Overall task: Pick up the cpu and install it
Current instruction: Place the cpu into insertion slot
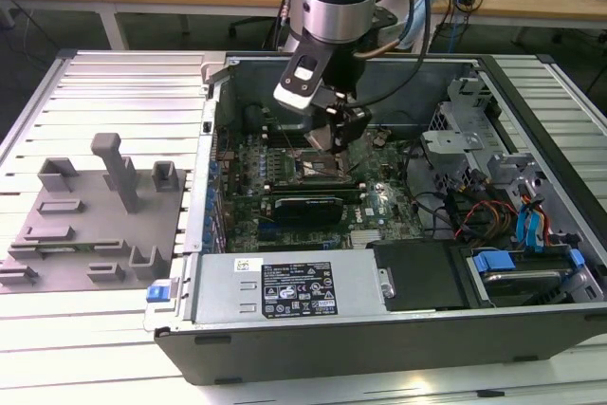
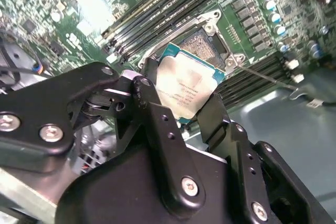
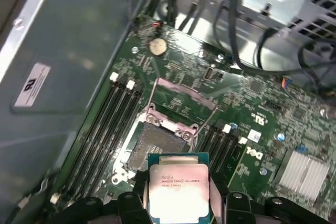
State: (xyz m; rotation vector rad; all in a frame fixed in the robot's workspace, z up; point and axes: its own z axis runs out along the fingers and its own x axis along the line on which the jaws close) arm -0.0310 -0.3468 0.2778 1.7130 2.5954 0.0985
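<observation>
My gripper (image 2: 185, 106) clamped on cpu (image 2: 186, 87), finger (image 2: 149, 98) on each opposite edge. Cpu held metal top up, just above open socket (image 3: 157, 148), not seated. Exterior view: gripper inside computer case (image 1: 379, 329), socket at its 6 o'clock; grey fixture (image 1: 95, 225) at case's 9 o'clock.
</observation>
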